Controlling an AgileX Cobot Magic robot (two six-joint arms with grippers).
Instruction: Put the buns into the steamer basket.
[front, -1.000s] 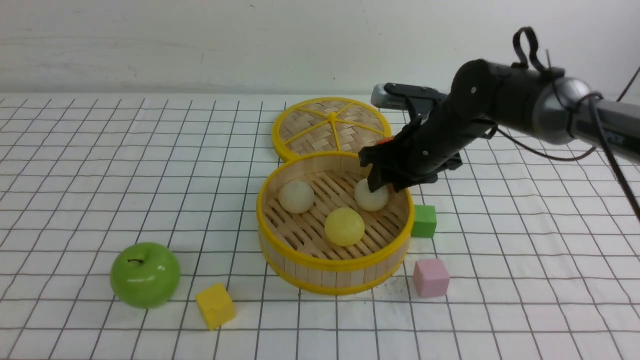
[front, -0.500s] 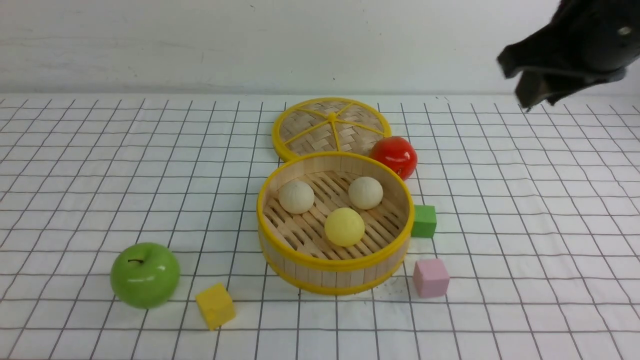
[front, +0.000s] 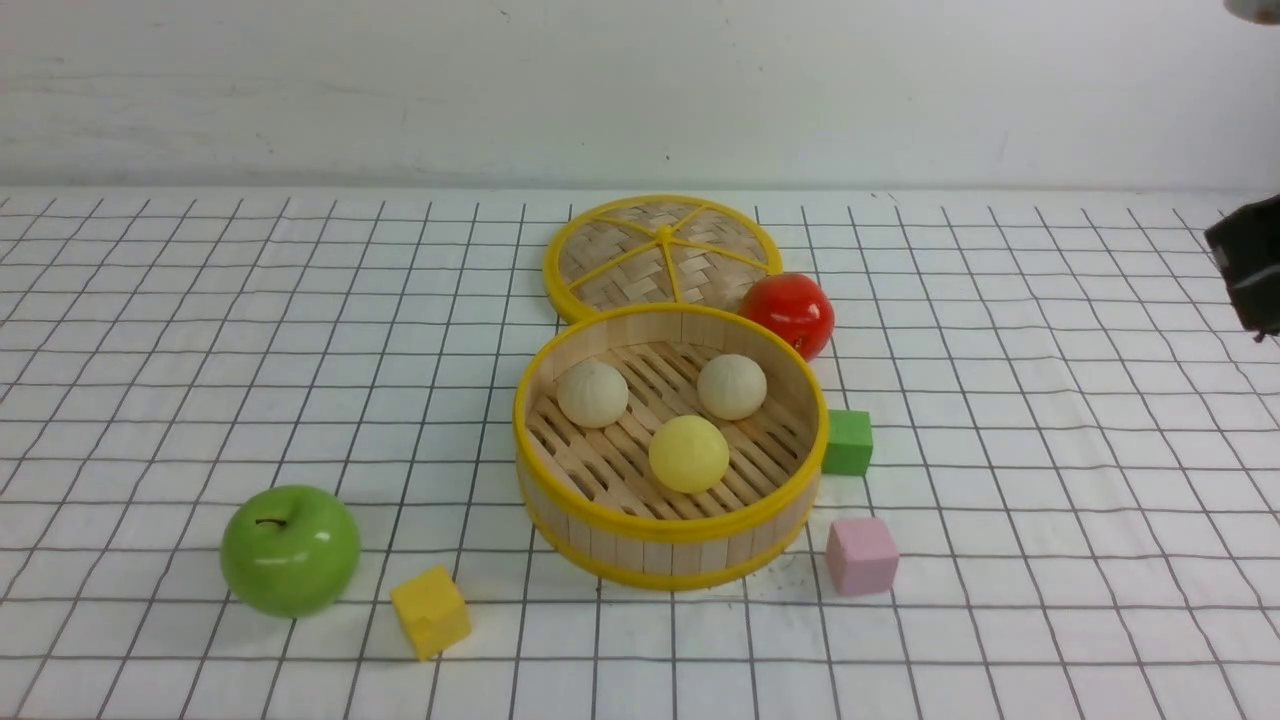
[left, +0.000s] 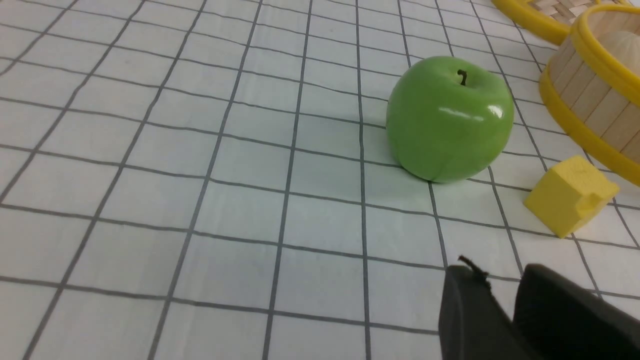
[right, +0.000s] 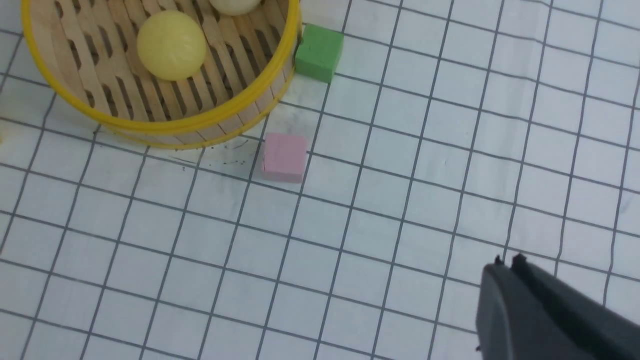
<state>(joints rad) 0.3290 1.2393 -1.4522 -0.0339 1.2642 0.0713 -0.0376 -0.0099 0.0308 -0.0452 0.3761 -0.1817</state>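
The steamer basket stands mid-table. Inside it lie three buns: a cream one at back left, a cream one at back right and a pale yellow one in front. My right gripper is at the far right edge of the front view, well away from the basket. In the right wrist view it is shut and empty above bare cloth, with the basket and the yellow bun in view. My left gripper is empty, its fingertips slightly apart, near the green apple.
The flat woven lid lies behind the basket, with a red tomato beside it. A green cube and a pink cube sit right of the basket. The green apple and a yellow cube sit front left.
My right gripper let go of the back right cream bun in the basket, rose and pulled away to the far right. The tomato is now uncovered.
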